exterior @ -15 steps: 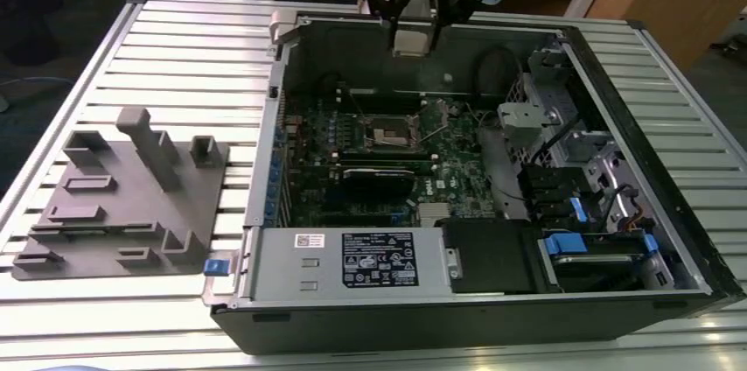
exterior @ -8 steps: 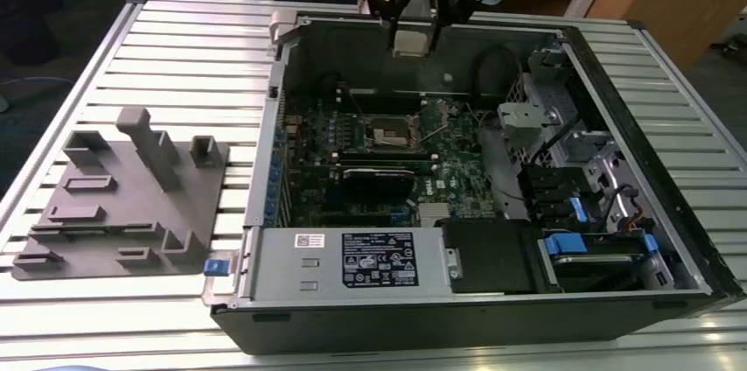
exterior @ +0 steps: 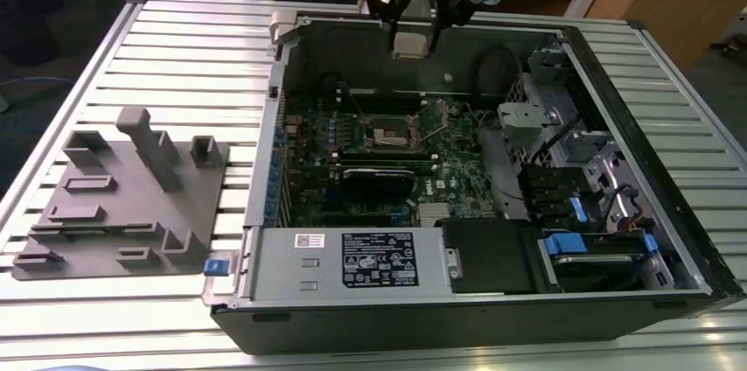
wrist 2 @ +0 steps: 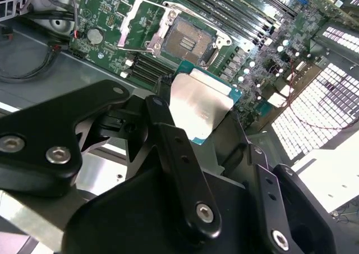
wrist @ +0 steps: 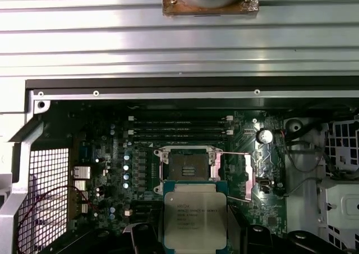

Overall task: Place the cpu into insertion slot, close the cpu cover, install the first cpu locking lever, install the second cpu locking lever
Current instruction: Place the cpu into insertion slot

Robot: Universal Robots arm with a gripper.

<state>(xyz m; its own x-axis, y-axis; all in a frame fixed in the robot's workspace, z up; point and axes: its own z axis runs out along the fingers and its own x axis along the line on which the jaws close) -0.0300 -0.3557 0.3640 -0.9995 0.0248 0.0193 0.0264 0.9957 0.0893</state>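
Observation:
My gripper (exterior: 411,37) hangs above the inside of the open computer case (exterior: 266,170), shut on the cpu (exterior: 408,45). In both wrist views the cpu's silver-grey top (wrist 2: 199,105) (wrist: 195,217) sits between the black fingers (wrist 2: 165,130). The insertion slot (exterior: 394,132) (wrist 2: 188,41) (wrist: 187,167) lies bare on the green board, its dark centre exposed, below and ahead of the chip. The cpu cover (wrist: 238,175) (wrist 2: 133,21) is flipped open beside the slot. I can tell the locking levers apart from the socket's metal.
A grey fixture block (exterior: 129,187) stands on the slatted table (exterior: 175,56) at the exterior view's left. Inside the case are a black card (exterior: 376,180), a labelled power supply (exterior: 373,257), cables (exterior: 496,69) and drive bays with blue tabs (exterior: 566,244).

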